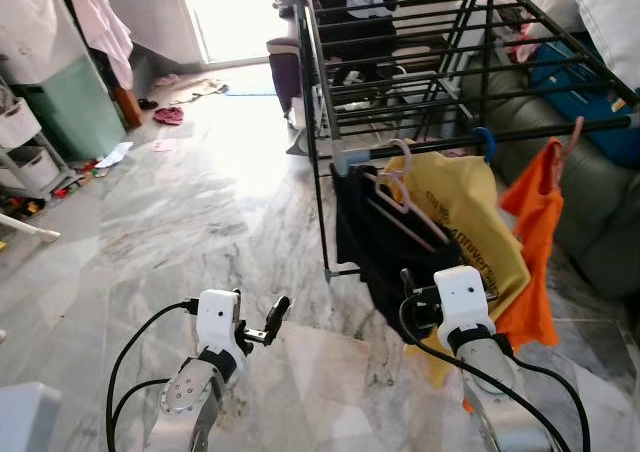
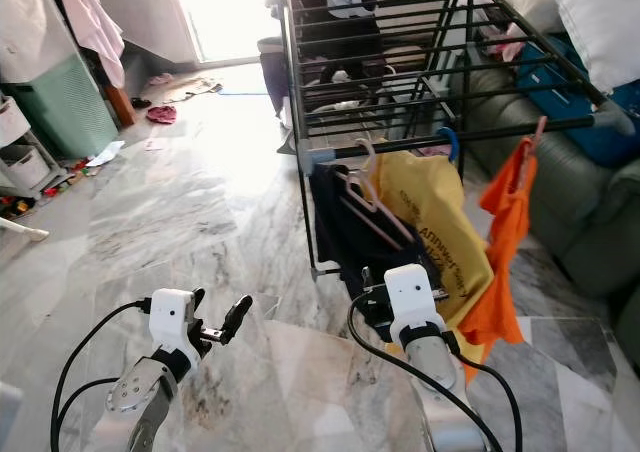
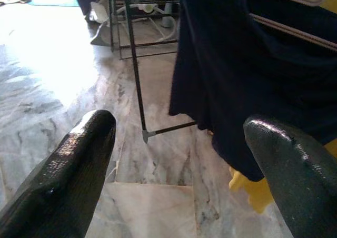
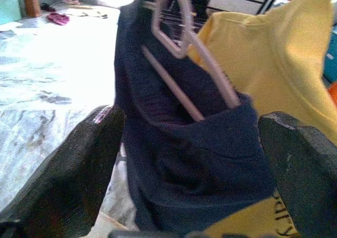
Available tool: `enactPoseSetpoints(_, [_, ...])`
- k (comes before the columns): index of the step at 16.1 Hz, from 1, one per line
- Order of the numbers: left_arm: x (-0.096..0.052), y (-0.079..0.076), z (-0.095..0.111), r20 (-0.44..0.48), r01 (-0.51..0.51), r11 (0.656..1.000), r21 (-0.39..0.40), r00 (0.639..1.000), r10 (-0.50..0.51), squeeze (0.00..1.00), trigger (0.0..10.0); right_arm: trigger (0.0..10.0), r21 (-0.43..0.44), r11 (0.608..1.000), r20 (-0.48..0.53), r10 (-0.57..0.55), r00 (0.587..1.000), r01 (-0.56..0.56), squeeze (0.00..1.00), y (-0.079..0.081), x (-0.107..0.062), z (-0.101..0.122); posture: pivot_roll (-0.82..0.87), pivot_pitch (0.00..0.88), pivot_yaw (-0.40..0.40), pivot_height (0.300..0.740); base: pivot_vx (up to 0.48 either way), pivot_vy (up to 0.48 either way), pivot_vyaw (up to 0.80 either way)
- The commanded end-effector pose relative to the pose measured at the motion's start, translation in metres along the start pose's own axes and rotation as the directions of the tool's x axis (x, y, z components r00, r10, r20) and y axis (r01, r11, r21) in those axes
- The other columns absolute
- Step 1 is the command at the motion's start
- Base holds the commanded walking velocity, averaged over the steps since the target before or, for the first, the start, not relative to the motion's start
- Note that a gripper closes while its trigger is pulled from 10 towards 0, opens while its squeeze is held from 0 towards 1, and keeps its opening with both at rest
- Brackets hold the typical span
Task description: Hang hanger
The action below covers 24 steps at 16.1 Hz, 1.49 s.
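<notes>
Marble floor [image 1: 200, 222] and a black drying rack [image 1: 400, 72] lie ahead of you.
Your pink hanger [image 1: 400, 187] with its dark garment [image 1: 375, 242] already hooks the front rail; both the right gripper [image 4: 189, 159] and left gripper [image 3: 174, 159] gape wide, holding nothing. Judge it hung; next, back away cleanly.

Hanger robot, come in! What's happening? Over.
Left gripper open, low over floor. Right gripper open, facing dark garment. Pink hanger hooked on rack rail. Yellow shirt crowds beside.

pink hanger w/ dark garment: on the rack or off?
On: the pink hanger's hook loops over the rack's front bar; both grippers are open and apart from it.
</notes>
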State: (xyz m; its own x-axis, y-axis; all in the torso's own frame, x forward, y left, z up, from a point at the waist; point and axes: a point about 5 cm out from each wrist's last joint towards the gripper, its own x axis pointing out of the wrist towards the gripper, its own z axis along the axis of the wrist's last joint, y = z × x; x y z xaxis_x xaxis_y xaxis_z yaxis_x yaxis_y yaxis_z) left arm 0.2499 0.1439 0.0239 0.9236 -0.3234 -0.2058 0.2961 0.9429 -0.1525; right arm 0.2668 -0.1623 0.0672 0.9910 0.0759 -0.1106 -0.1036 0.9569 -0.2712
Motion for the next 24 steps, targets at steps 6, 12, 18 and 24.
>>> enactPoseSetpoints(6, [0.002,0.003,0.005,0.016,0.000,1.000,0.012,1.000,0.000,0.00,10.0,10.0,-0.013,1.000,0.026,-0.021,0.999,0.021,0.00,-0.007,0.008,0.008,-0.18,0.000,0.104,0.740,0.302,0.000,-0.07])
enactPoseSetpoints(12, [0.002,0.001,0.002,0.000,-0.001,1.000,0.015,1.000,0.001,0.00,10.0,10.0,-0.016,1.000,0.024,0.008,1.000,-0.008,0.00,-0.003,0.006,0.008,-0.19,0.000,0.102,0.740,0.043,0.000,0.00])
enactPoseSetpoints(18, [0.001,0.000,-0.001,-0.012,-0.004,1.000,0.017,1.000,0.004,0.00,10.0,10.0,-0.037,0.999,0.007,0.017,1.000,-0.017,0.00,-0.008,0.010,0.007,-0.19,0.000,0.096,0.740,0.000,0.000,0.00])
enactPoseSetpoints(24, [-0.008,-0.002,-0.005,-0.025,0.069,0.997,0.038,0.997,-0.068,0.00,10.0,10.0,-0.109,0.993,0.003,-0.054,0.999,0.054,0.00,-0.033,0.022,0.019,-0.17,0.022,0.078,0.740,0.000,0.000,0.00])
